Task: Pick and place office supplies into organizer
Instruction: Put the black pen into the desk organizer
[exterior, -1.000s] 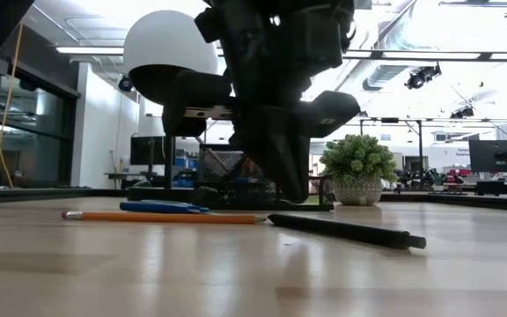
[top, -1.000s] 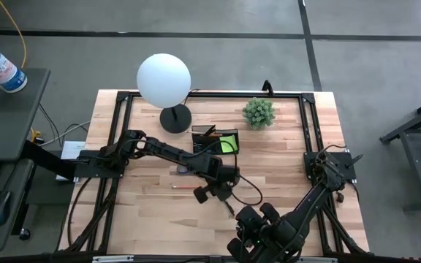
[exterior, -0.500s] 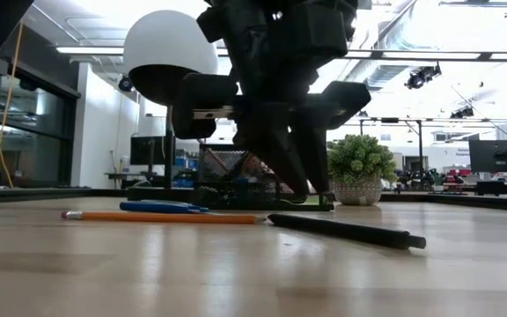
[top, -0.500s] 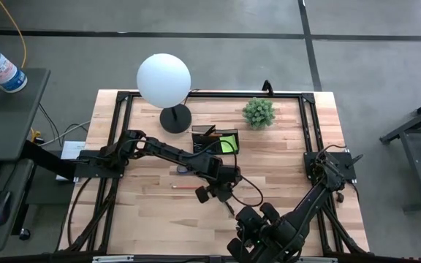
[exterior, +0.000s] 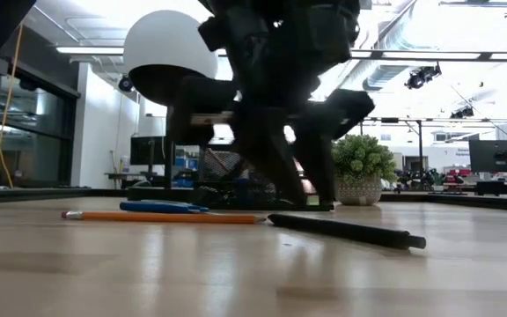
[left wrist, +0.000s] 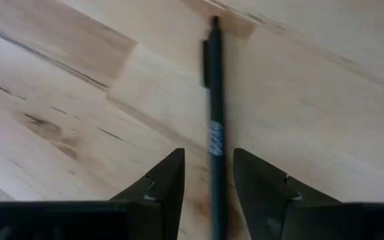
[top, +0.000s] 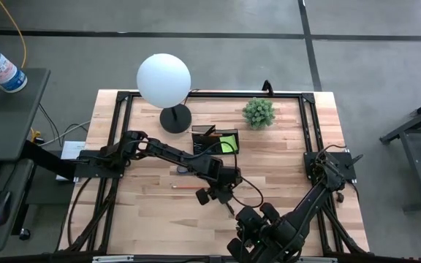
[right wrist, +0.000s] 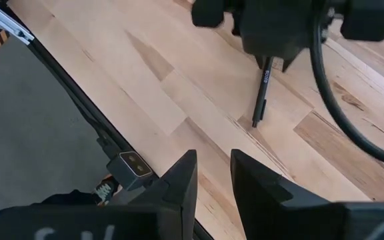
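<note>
A slim black pen lies flat on the wooden table, near its middle. My left gripper points steeply down over it, open, one finger on either side of the pen's barrel without touching it; the low view shows the fingers just above the pen. An orange pencil and blue-handled scissors lie to its left. The black organizer stands behind, a lime-green sticky-note pad in it. My right gripper hovers open over the near edge.
A white globe lamp on a round black base stands at the far left. A small potted plant sits at the far right. A black metal frame borders the table.
My left gripper has opened while staying in place over the pen: its fingers were together a second ago and now stand apart on either side of the barrel. The pen, pencil and scissors have not moved.
</note>
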Robot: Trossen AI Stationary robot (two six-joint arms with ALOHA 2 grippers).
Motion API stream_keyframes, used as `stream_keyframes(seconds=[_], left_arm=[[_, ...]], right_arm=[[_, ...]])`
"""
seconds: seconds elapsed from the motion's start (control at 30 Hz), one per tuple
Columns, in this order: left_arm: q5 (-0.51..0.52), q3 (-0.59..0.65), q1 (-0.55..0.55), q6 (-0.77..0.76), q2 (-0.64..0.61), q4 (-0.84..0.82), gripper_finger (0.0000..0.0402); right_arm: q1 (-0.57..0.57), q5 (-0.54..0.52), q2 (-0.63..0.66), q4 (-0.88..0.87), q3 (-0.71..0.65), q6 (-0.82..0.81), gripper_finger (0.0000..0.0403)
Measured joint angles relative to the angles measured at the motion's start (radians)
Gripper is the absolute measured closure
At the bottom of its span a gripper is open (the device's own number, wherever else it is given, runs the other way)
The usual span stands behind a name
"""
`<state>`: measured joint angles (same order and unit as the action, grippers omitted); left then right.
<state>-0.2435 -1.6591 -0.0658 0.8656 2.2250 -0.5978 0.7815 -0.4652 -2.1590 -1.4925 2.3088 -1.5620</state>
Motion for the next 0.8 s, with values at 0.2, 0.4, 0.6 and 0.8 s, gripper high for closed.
stream_keyframes(seconds=[0.2,0.4,0.6,0.8], left_arm=[[0.014,-0.001,0.000,-0.021,0.035,0.000,0.0291],[0.001,-0.002,0.001,-0.028,0.040,-0.014,0.0316],[0.008,-0.001,0.000,-0.028,0.041,-0.025,0.0388],[0.015,-0.001,0.000,-0.037,0.042,-0.026,0.0387]], right_arm=[[0.000,0.000,0.000,0.001,0.000,0.000,0.0320],[-0.001,0.000,0.000,-0.001,0.000,0.000,0.0320],[-0.003,0.000,0.000,-0.006,0.000,0.018,0.0320],[-0.003,-0.004,0.000,-0.010,0.000,0.019,0.0320]])
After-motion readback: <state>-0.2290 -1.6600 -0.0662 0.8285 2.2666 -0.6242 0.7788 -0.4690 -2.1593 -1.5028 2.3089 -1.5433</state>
